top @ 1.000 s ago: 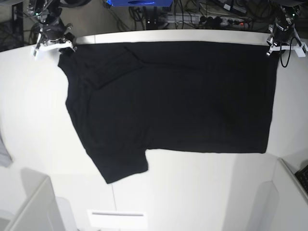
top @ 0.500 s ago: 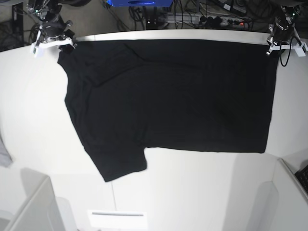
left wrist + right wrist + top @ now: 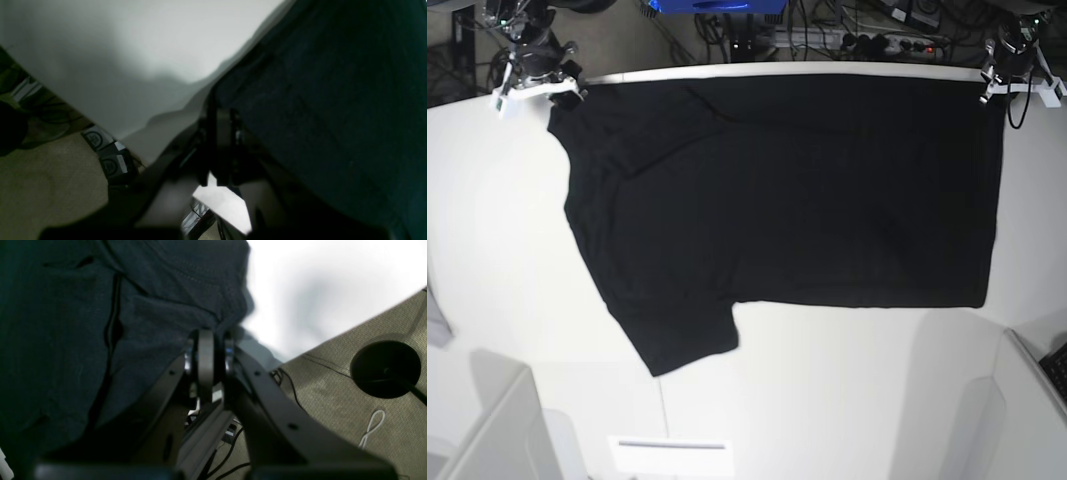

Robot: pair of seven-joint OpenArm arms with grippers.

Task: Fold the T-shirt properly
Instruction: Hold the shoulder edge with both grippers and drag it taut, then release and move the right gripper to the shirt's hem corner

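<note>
The black T-shirt [image 3: 787, 190] lies spread on the white table [image 3: 847, 390], plain side up, one sleeve pointing to the near left. Its far edge reaches the table's back edge. My right gripper [image 3: 565, 100] is shut on the shirt's far left corner; the right wrist view shows the fingers [image 3: 206, 353] pinched together on dark cloth [image 3: 100, 323]. My left gripper [image 3: 999, 97] is shut on the far right corner; in the left wrist view its fingers [image 3: 222, 133] clamp the cloth's edge [image 3: 317, 100].
Cables and power strips [image 3: 877, 40] lie behind the table's back edge. A white panel [image 3: 672, 455] sits at the near edge. A grey divider [image 3: 497, 420] stands near left, another [image 3: 1027, 380] at near right. Carpet floor [image 3: 350, 380] shows beyond the table.
Both grippers have pulled the shirt's far edge a little further toward the table's back edge. The whole shirt has slid slightly that way.
</note>
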